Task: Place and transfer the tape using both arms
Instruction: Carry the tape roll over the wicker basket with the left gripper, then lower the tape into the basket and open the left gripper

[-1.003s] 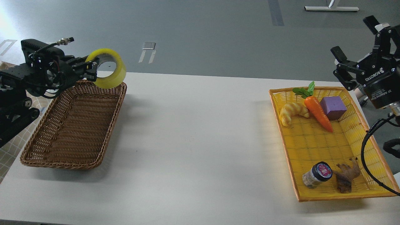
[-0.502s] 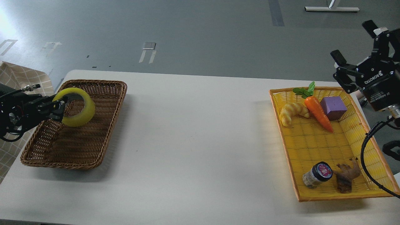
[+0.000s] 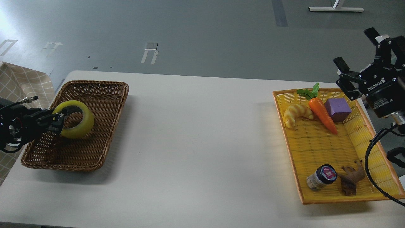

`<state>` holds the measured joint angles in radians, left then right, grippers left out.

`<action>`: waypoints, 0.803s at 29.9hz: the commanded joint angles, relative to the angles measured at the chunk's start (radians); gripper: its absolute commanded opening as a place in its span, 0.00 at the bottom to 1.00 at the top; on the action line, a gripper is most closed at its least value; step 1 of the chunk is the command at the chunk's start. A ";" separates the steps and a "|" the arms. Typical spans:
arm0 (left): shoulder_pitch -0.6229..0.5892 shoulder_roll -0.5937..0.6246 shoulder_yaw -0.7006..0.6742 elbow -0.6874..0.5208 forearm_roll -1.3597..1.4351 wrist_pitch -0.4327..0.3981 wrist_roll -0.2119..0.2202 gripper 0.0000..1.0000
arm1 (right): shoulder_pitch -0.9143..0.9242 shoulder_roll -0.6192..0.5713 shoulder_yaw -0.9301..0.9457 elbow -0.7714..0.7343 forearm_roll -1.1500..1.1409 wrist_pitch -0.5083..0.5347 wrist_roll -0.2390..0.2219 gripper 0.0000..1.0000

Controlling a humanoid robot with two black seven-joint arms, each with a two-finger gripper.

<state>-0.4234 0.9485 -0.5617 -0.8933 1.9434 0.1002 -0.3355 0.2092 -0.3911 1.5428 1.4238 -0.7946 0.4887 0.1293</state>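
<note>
The yellow tape roll (image 3: 77,123) is held low inside the brown wicker basket (image 3: 104,133) at the table's left. My left gripper (image 3: 59,120) reaches in from the left edge and is shut on the roll's left rim. I cannot tell whether the roll touches the basket floor. My right gripper (image 3: 357,51) is open and empty, raised above the far right corner of the yellow basket (image 3: 316,148).
The yellow basket holds a croissant (image 3: 295,114), a carrot (image 3: 321,112), a purple cube (image 3: 337,109), a small dark-lidded jar (image 3: 321,176) and a brown ginger-like piece (image 3: 350,181). A checkered cloth (image 3: 19,85) lies off the table's left edge.
My left gripper has carried the tape from above the brown basket's far rim down and toward me into the basket. My right gripper has shifted slightly down and left.
</note>
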 commanded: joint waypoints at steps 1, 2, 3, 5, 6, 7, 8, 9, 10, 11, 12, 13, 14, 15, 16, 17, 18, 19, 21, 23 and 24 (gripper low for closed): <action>0.000 -0.028 0.000 0.025 -0.001 0.001 -0.028 0.02 | -0.002 0.000 0.000 0.001 0.000 0.000 0.000 1.00; 0.000 -0.030 -0.001 0.025 -0.001 0.001 -0.028 0.02 | -0.004 0.000 0.000 0.001 0.000 0.000 0.000 1.00; 0.000 -0.033 0.000 0.028 -0.001 0.001 -0.028 0.03 | -0.005 0.000 0.000 0.001 0.000 0.000 0.000 1.00; -0.001 -0.040 -0.001 0.037 -0.003 0.009 -0.031 0.07 | -0.005 0.000 0.000 0.004 0.000 0.000 0.000 1.00; -0.001 -0.042 -0.001 0.039 -0.003 0.013 -0.031 0.09 | -0.005 0.000 0.000 0.006 0.000 0.000 0.000 1.00; -0.001 -0.043 -0.001 0.040 -0.006 0.019 -0.033 0.16 | -0.005 0.000 0.000 0.006 0.000 0.000 0.000 1.00; -0.001 -0.043 -0.001 0.045 -0.009 0.021 -0.033 0.22 | -0.005 0.000 -0.001 0.007 0.000 0.000 0.000 1.00; -0.001 -0.043 -0.001 0.048 -0.014 0.021 -0.036 0.31 | -0.005 0.000 -0.001 0.007 0.000 0.000 0.000 1.00; -0.003 -0.043 -0.001 0.059 -0.021 0.023 -0.048 0.60 | -0.005 0.000 -0.001 0.009 0.000 0.000 0.000 1.00; -0.003 -0.043 -0.001 0.065 -0.026 0.024 -0.057 0.75 | -0.005 0.000 -0.001 0.009 0.000 0.000 0.000 1.00; -0.006 -0.043 -0.001 0.077 -0.034 0.026 -0.080 0.86 | -0.007 0.000 -0.003 0.009 0.000 0.000 0.000 1.00; -0.008 -0.045 -0.001 0.089 -0.037 0.032 -0.106 0.87 | -0.008 0.000 -0.003 0.009 0.000 0.000 0.000 1.00; -0.009 -0.043 -0.001 0.093 -0.037 0.035 -0.117 0.87 | -0.013 0.000 -0.003 0.009 0.000 0.000 0.000 1.00; -0.011 -0.043 -0.001 0.096 -0.037 0.038 -0.128 0.88 | -0.016 0.000 -0.001 0.009 0.000 0.000 0.000 1.00; -0.011 -0.043 -0.001 0.097 -0.037 0.042 -0.141 0.91 | -0.019 0.000 -0.001 0.009 0.000 0.000 0.000 1.00; -0.011 -0.043 -0.001 0.097 -0.037 0.044 -0.145 0.91 | -0.021 0.000 -0.003 0.009 0.000 0.000 0.000 1.00; -0.011 -0.043 -0.001 0.099 -0.037 0.044 -0.146 0.92 | -0.024 0.000 -0.003 0.009 0.000 0.000 0.000 1.00; -0.011 -0.043 -0.001 0.102 -0.037 0.046 -0.146 0.93 | -0.028 0.000 -0.001 0.009 0.000 0.000 0.000 1.00; -0.012 -0.045 -0.003 0.105 -0.040 0.047 -0.145 0.94 | -0.033 0.000 -0.001 0.009 0.000 0.000 0.000 1.00; -0.017 -0.045 -0.004 0.108 -0.047 0.055 -0.145 0.95 | -0.034 0.000 -0.001 0.009 0.000 0.000 0.000 1.00; -0.024 -0.045 -0.006 0.108 -0.070 0.068 -0.146 0.97 | -0.036 0.000 -0.001 0.009 0.000 0.000 0.000 1.00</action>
<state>-0.4370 0.9046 -0.5643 -0.7882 1.9022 0.1495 -0.4802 0.1772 -0.3912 1.5409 1.4329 -0.7946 0.4887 0.1288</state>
